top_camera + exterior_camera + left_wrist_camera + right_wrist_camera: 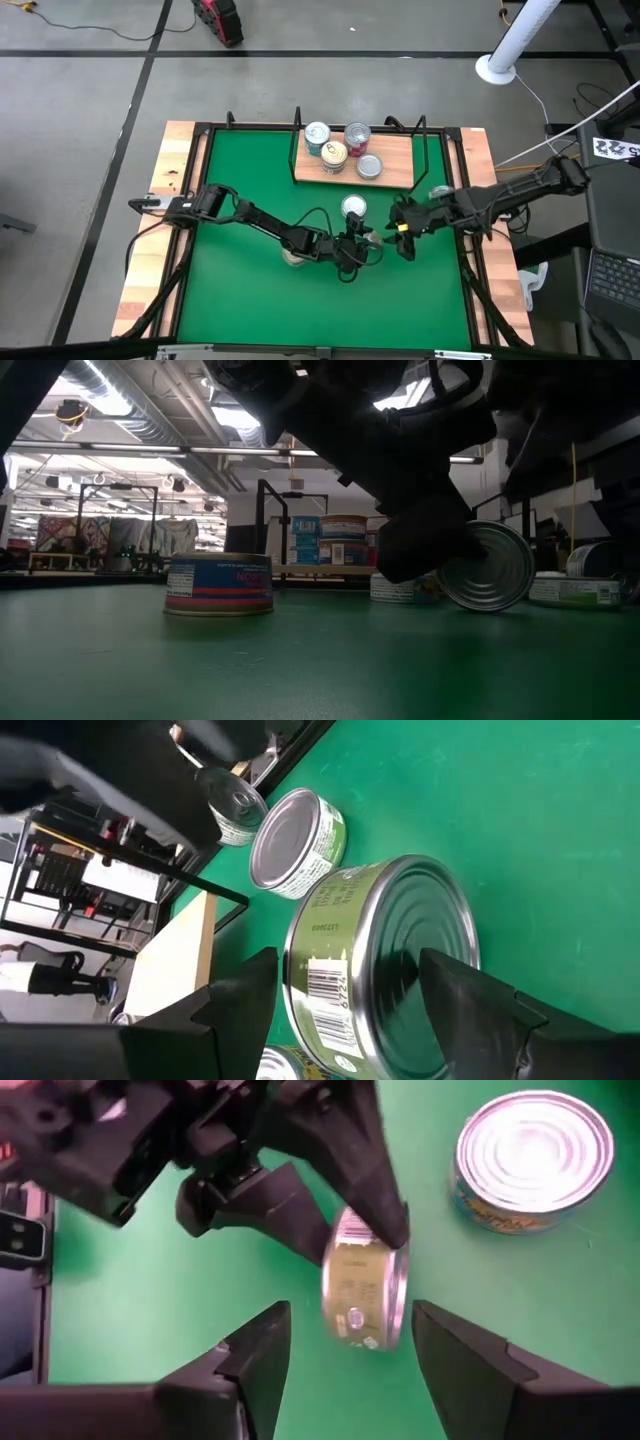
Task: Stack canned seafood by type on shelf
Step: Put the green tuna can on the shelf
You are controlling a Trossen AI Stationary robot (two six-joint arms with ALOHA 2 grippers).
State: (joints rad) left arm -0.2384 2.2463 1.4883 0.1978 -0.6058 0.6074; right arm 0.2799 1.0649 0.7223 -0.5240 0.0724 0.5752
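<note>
**Green-labelled tin held on edge at mid-mat**

A green-labelled tin (365, 1285) stands on its edge near the centre of the green mat (250, 290), its silver lid vertical. The left gripper (362, 243) clasps it, one finger on each flat face, as both wrist views show. At 12 o'clock from this tin, close by, a teal-labelled tin (353, 208) lies flat. At 9 o'clock, partly under the left arm, rests a blue-and-red tin (219, 584). The right gripper (400, 237) hangs just beside the held tin at 3 o'clock, fingers parted and grasping nothing; the tin lies in line with the gap between them. Farther toward 12 o'clock, the shelf (395, 165), a light-wood board with black wire rails, carries more than four tins, some stacked, among them a teal one (317, 135), a red-pink one (357, 136), a gold-yellow one (334, 155) and a silver-lidded one (369, 166). Pale wooden planks (160, 200) edge the mat.
</note>
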